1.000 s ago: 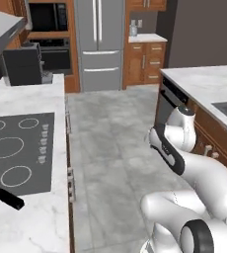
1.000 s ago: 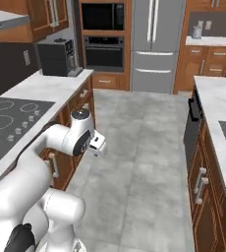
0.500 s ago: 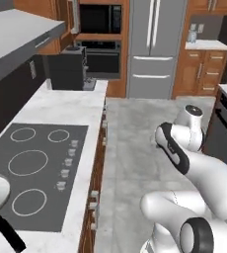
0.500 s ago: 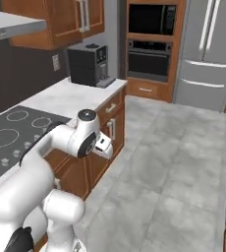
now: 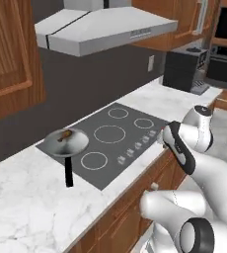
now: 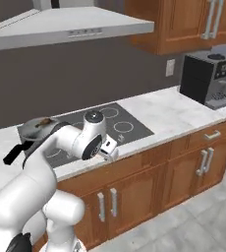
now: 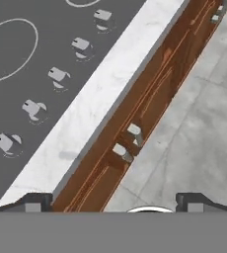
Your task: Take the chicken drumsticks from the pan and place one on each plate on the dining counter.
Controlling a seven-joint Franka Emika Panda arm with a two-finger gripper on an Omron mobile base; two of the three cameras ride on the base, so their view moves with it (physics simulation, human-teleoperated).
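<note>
From the left base view the pan (image 5: pixel 66 142) sat on the cooktop (image 5: pixel 110 138) holding a drumstick (image 5: pixel 63 134), from the right base view the gripper (image 6: pixel 110 149) hung well short of it, and the hand view showed its jaws spread, empty, over the counter edge (image 7: pixel 93 106); reaching came next, and no writing was legible.
</note>
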